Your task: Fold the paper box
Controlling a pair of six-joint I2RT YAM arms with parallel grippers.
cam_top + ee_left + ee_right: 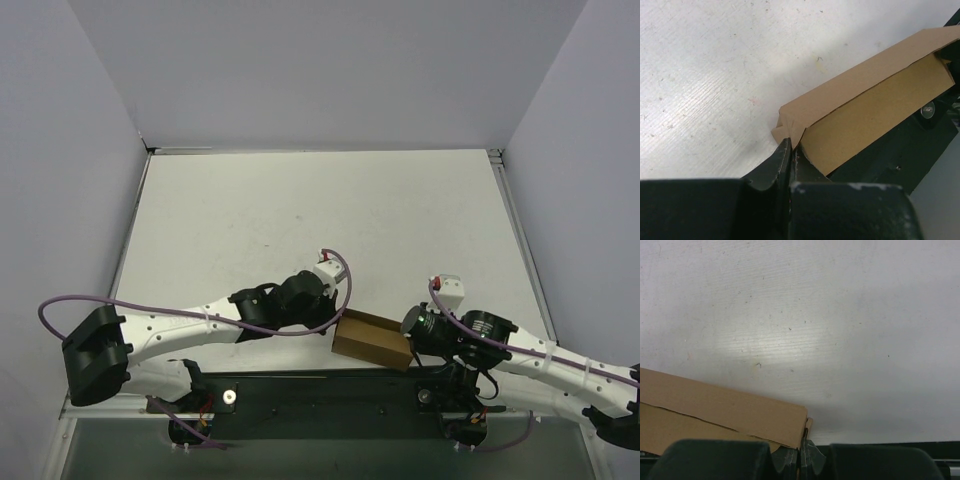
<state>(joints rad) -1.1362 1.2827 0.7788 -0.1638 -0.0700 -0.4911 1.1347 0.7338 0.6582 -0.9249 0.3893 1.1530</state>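
Note:
The paper box [372, 340] is a brown cardboard box, partly folded, held up near the table's front edge between my two arms. My left gripper [331, 325] is at its left end. In the left wrist view its fingers [782, 155] are pressed together, pinching the corner flap of the paper box [865, 100]. My right gripper [411, 336] is at the right end. In the right wrist view its fingertips [812, 452] are shut on a thin tab at the corner of the paper box [715, 405]. A long top flap lies loosely over the body with a seam showing.
A black base plate [320, 390] runs along the near edge just under the box. Pale walls close in the white table [320, 210] at the left, right and back. A purple cable [70, 300] loops off the left arm.

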